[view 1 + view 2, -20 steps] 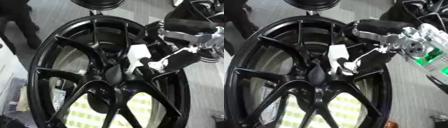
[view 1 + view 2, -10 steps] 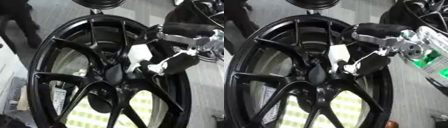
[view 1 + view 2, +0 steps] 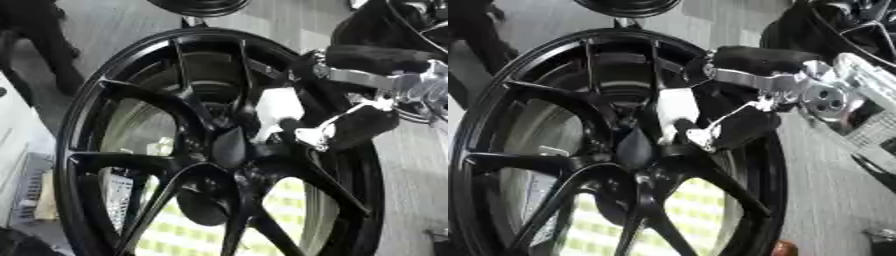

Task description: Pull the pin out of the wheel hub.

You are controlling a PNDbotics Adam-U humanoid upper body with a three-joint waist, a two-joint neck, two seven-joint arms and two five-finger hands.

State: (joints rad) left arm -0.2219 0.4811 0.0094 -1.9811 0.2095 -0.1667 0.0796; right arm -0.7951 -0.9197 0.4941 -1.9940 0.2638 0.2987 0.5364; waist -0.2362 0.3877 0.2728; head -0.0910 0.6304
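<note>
Right robot hand (image 3: pixel 737 117) reaching in from the right, thumb and fingers pinched on the white blocky pin (image 3: pixel 675 109). Pin held just to the right of the centre of the big black spoked alloy wheel (image 3: pixel 219 150), right at the hub. Hardly moving. Could slip off if tugged at an angle, or jam against a spoke. No left robot hand anywhere in view.

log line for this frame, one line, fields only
right hand: pinching white pin | pin: at wheel hub | left hand: not in view
</note>
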